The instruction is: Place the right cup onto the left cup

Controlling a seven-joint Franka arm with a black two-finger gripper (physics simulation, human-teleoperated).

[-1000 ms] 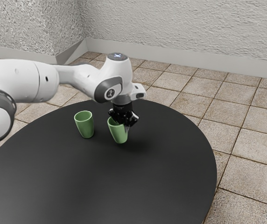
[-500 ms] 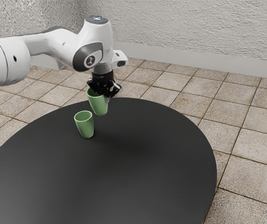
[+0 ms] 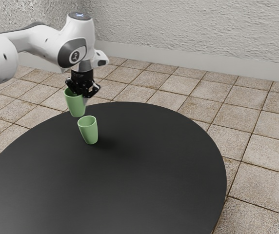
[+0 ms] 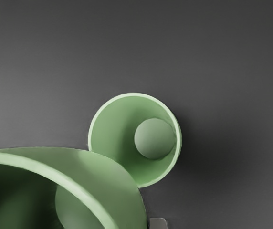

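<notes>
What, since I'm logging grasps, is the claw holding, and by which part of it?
The claw holds the raised green cup by its wall near the rim, on the side toward the exterior view's right.

Cups (image 3: 89, 132) smooth, faint sheen; tabletop (image 3: 149, 185) smooth, matt; wall (image 3: 193, 34) rough, plaster-like; floor tiles (image 3: 269, 185) gritty, stone-like.

Rough pale walls (image 3: 203, 34), tiled floor (image 3: 264, 165).
</notes>
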